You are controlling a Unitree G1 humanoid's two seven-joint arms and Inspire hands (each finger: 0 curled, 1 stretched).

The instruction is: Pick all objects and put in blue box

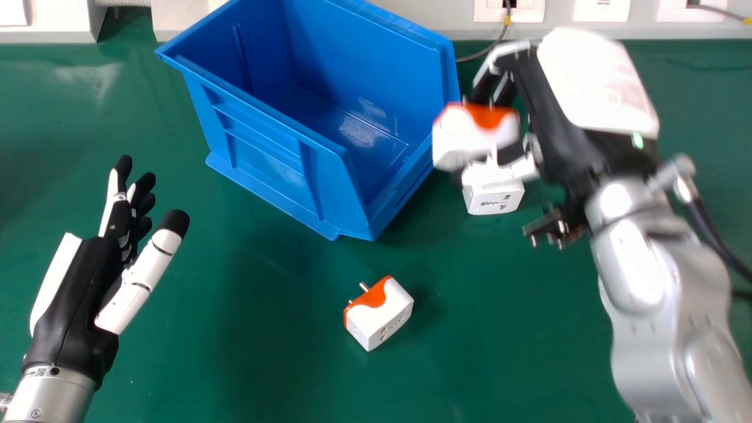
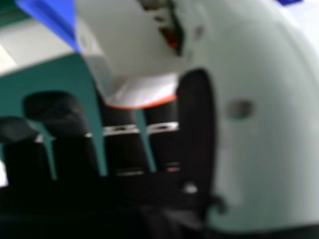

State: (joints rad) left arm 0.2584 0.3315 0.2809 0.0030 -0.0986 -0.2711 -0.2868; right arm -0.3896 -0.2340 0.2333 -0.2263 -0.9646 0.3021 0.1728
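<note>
In the head view my right hand point(image 1: 564, 117) is beside the blue box's point(image 1: 264, 123) right wall, its fingers and thumb closed round a white and orange adapter point(image 1: 470, 132) held up near the rim. Below that adapter, a second white adapter point(image 1: 494, 197) sits on the table right of the box. A third adapter point(image 1: 379, 314), white and orange with its pins up and left, lies in front of the box. My left hand point(image 1: 82, 294) is at the left with relaxed fingers, holding nothing. In the right hand view the held adapter point(image 2: 134, 45) touches my right hand's fingers point(image 2: 162, 134).
The green table point(image 1: 264, 352) stretches round the box. Behind it runs a pale wall strip with sockets point(image 1: 510, 10), and a thin cable point(image 1: 490, 50) drops behind the box's right corner. A dark cable hangs along my right forearm.
</note>
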